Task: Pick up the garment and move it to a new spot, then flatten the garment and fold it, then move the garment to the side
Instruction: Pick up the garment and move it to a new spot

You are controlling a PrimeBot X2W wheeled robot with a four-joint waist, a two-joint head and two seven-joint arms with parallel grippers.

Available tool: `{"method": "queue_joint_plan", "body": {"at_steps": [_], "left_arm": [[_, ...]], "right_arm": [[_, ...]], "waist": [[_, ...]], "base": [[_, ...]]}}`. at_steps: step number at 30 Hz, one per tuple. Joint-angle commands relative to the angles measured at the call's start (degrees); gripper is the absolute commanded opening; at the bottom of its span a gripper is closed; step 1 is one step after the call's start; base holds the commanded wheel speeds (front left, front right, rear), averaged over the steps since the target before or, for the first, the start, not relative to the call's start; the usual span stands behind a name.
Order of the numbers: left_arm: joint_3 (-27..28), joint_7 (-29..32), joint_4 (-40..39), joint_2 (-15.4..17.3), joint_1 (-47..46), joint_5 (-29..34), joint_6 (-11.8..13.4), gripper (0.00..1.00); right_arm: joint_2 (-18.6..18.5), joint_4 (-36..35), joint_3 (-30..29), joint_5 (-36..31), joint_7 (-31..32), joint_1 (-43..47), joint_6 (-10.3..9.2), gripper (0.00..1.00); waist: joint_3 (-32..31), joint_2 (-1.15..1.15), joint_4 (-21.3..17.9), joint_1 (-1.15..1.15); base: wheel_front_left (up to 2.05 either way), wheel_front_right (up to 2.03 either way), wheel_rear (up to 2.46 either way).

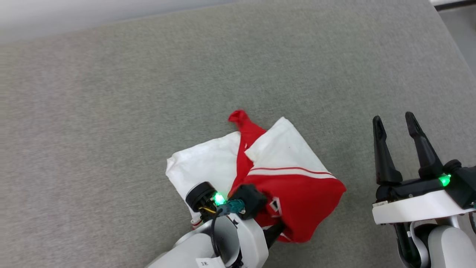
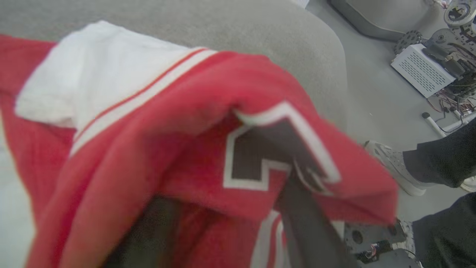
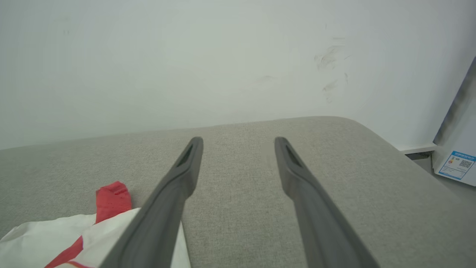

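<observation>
Crumpled garment [image 1: 293, 186] lying on grey fabric surface [image 1: 111, 111].

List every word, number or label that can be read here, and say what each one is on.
Garment: black, white-outlined numeral, folded over; digit cannot be told.
Left arm: sticker, too small to read.
White box: blue label with a QR code, too small to read.
Nothing reads clearly.

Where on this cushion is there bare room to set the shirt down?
Wide bare cushion lies between shirt and wall, and left of the shirt. A narrower strip separates shirt and right gripper. Crowded around the left arm.
</observation>
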Motion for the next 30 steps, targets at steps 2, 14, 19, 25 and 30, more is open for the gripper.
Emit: {"method": "queue_joint_plan", "body": {"at_steps": [2,14,19,25,30], "left_arm": [[0.5,-2.7,0.0,-0.8,-0.6,-0.2,-0.1,1.0],[6.1,-15.4,-1.1,-1.6,3.2,-1.8,4.8,1.0],[11.5,-18.2,-0.7,-0.9,5.2,-3.0,9.0,1.0],[19.6,-19.4,-1.7,0.7,8.9,-3.5,13.2,1.0],[27.8,-19.5,-4.7,1.9,14.0,-1.7,15.2,1.0]], "right_arm": [[0.1,0.2,-0.4,-0.5,0.1,-0.2,-0.04,1.0],[0.1,-0.8,-1.3,-2.6,4.3,3.3,-0.04,1.0],[0.1,-1.4,-2.0,-3.1,6.2,5.3,-0.04,1.0],[0.1,-2.3,-2.9,-3.3,8.0,7.8,-0.03,1.0],[0.1,-2.8,-3.0,-2.7,9.0,9.4,-0.04,1.0]], "waist": [[-2.2,0.0,2.0,-0.01],[-11.0,0.0,10.1,-0.01],[-13.3,0.0,12.9,-0.01],[-15.9,0.0,15.1,-0.01],[-17.8,0.0,15.8,-0.01]], "base": [[0.0,0.0,0.0],[0.0,0.0,0.0],[0.0,0.0,0.0],[0.0,0.0,0.0],[0.0,0.0,0.0]]}}
